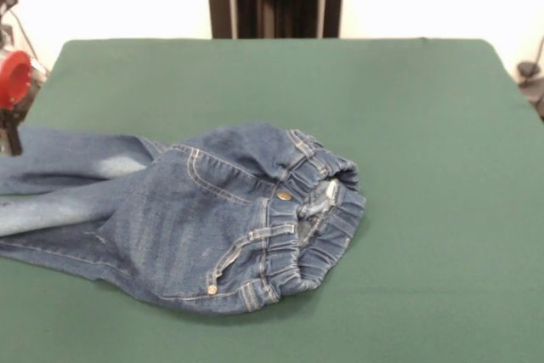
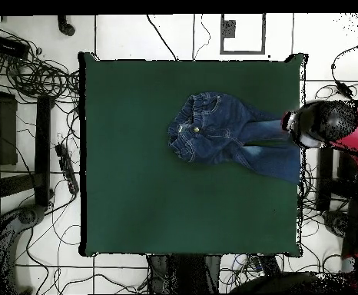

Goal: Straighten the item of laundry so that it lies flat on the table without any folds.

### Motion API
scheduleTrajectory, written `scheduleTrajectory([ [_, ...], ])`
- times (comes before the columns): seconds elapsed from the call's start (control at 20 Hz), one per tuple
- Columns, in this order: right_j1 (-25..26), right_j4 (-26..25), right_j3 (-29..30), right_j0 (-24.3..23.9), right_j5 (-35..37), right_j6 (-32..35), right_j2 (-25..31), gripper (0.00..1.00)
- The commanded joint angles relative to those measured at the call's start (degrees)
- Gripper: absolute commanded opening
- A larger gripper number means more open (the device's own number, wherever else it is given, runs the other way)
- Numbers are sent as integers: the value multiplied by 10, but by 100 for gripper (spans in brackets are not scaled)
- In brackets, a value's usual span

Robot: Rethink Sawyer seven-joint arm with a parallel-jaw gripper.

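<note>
The item of laundry point(image 1: 195, 218), a small pair of blue denim jeans, lies on the table point(image 1: 425, 125) left of its middle in the front view. The gathered waistband with its brass button points toward the table's centre and is bunched and rumpled. The legs run to the picture's left edge, each with a pale faded patch. In the overhead view the jeans point(image 2: 224, 134) stretch toward the table's point(image 2: 136, 192) right edge. My gripper point(image 1: 10, 138) hangs at the left edge under a red arm part, just over the leg ends. From above the gripper point(image 2: 292, 127) sits at the leg ends by the table edge.
The red and black arm point(image 2: 336, 127) reaches in over the table's right side in the overhead view. Cables point(image 2: 28, 69) and black stands point(image 2: 13, 138) lie on the floor around the table. Green cloth spreads wide right of and behind the jeans in the front view.
</note>
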Motion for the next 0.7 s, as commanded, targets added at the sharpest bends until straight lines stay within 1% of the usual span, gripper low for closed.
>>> scheduleTrajectory([
  [0.05,-1,54,121,51,-36,187,-10,100],
  [0.35,-17,90,144,84,-51,227,-32,100],
  [0.7,-21,137,182,116,-113,283,-43,100],
])
